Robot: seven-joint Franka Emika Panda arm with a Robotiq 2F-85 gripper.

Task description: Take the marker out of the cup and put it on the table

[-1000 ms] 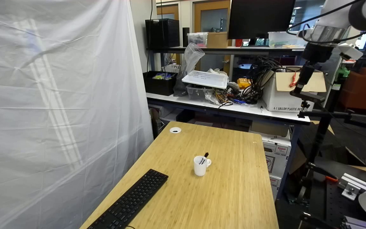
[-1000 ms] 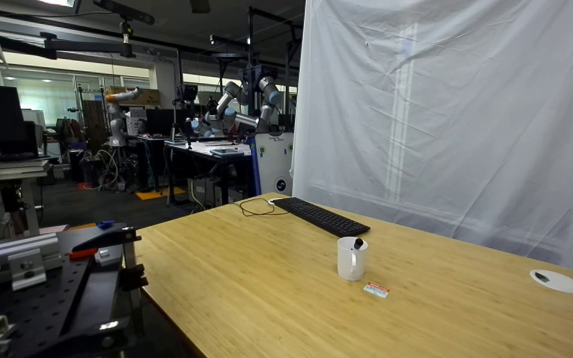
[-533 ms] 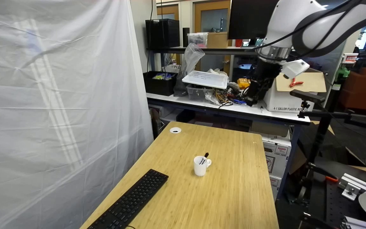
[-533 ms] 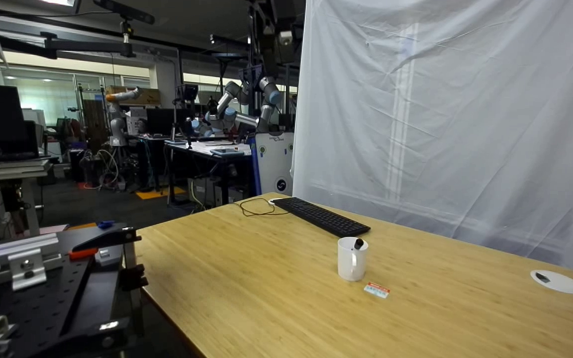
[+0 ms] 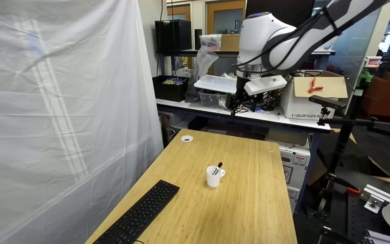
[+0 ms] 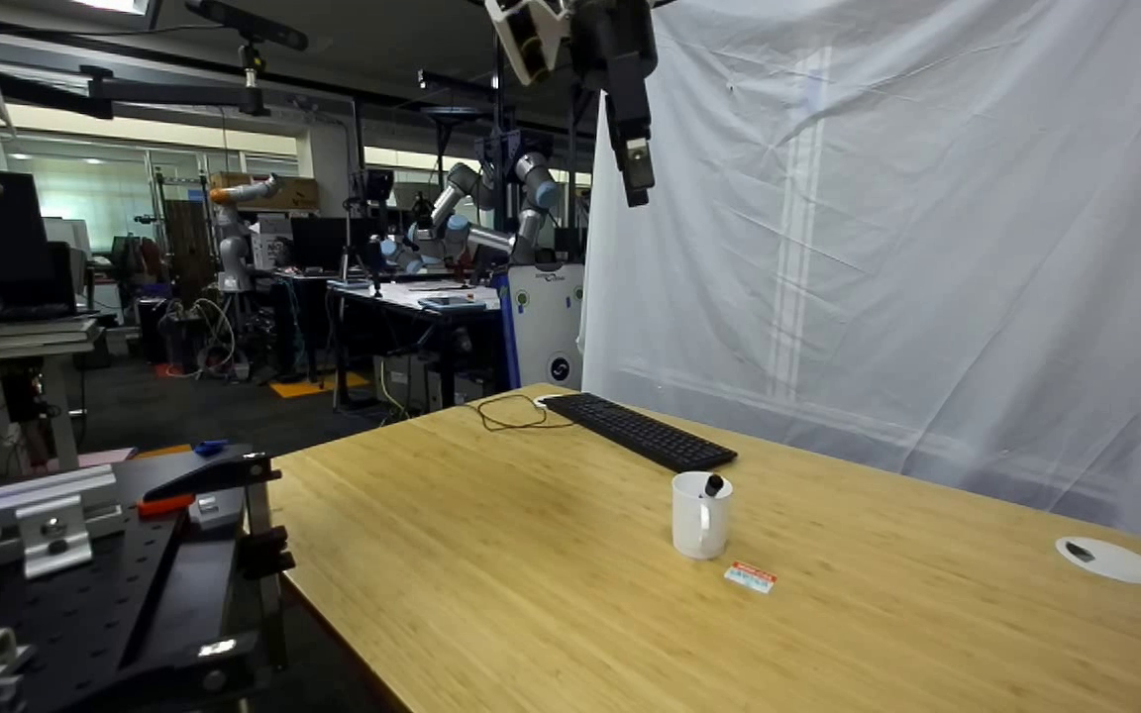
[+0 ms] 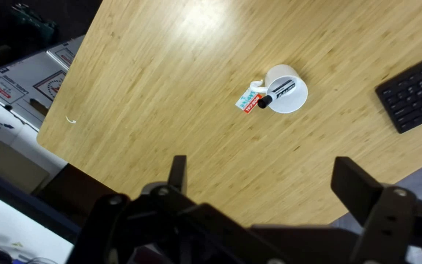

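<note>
The white cup (image 5: 212, 180) stands upright on the light wood table (image 5: 245, 206); it also shows in an exterior view (image 6: 689, 535) and the wrist view (image 7: 296, 102). The marker (image 7: 283, 89) leans inside the cup, its black cap sticking out over the rim near the handle; the cap shows in both exterior views (image 5: 219, 165) (image 6: 714, 485). My gripper (image 5: 243, 111) hangs high above the table, well apart from the cup. In the wrist view the gripper (image 7: 260, 158) is wide open, with only table top between its fingers (image 7: 357, 187).
A black keyboard (image 5: 141, 213) lies along the curtain side of the table. A red and white sticker (image 6: 751, 577) lies beside the cup. A white disc (image 6: 1115, 561) sits near the table's edge. A white curtain (image 5: 63, 118) hangs alongside. A cluttered desk (image 5: 266, 116) stands behind.
The arm has swung in from the right over the table's far end and turned. My gripper now shows at the top of an exterior view. Cup and marker have not moved.
</note>
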